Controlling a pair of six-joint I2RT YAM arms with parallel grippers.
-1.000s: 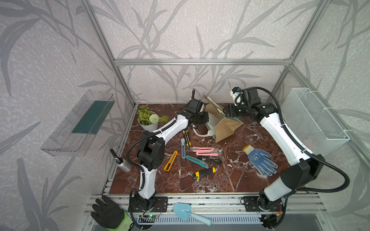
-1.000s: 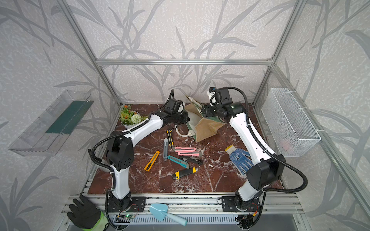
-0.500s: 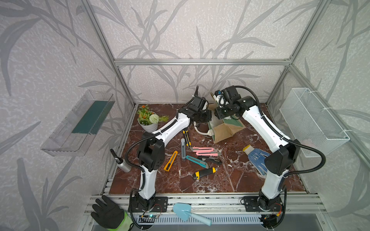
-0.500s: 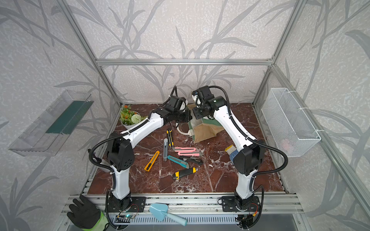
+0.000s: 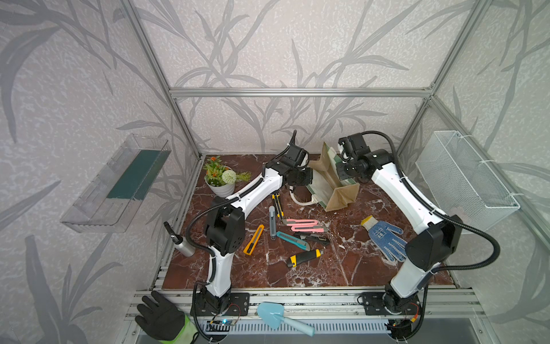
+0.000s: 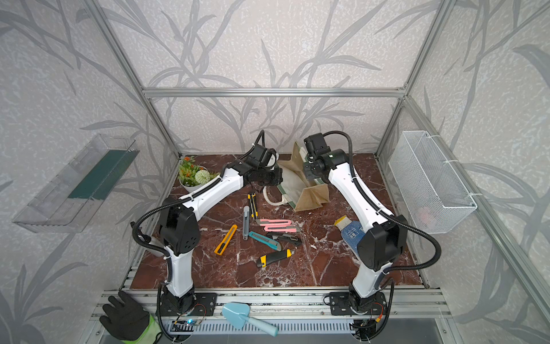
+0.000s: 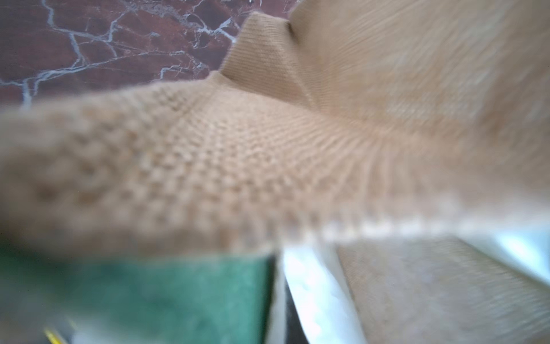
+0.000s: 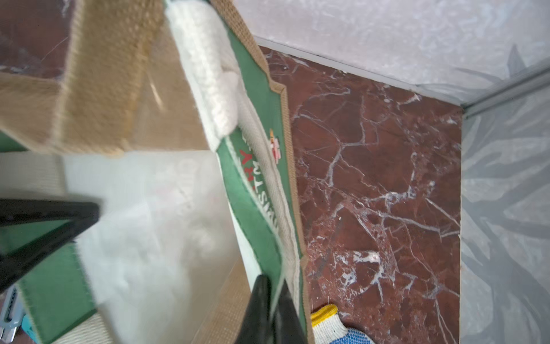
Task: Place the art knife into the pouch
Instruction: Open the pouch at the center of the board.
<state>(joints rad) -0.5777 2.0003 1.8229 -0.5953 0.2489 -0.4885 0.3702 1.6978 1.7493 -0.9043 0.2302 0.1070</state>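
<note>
Right fingers (image 8: pixel 259 309) pinch the pouch (image 5: pixel 339 195) wall; left fingers (image 8: pixel 59 210) seemingly pinch its opposite wall.

Left wrist view: pouch (image 7: pixel 268 155) weave fills the frame, badly blurred. Left gripper (image 5: pixel 307 178) fingertips hidden against pouch in both top views. Blue dotted glove (image 8: pixel 336 330) cut by frame edge. Pinkish item (image 6: pixel 424 213) in mesh basket (image 6: pixel 431 175): unidentifiable.

L gripper (image 5: pixel 306 178) & R gripper (image 5: pixel 342 174) pinch opposite rims of pouch (image 5: pixel 330 186), mouth spread open. Knives (image 5: pixel 303 225) lie scattered on marble table (image 5: pixel 327 268) in front; blue glove (image 5: pixel 385 238) by R arm.
</note>
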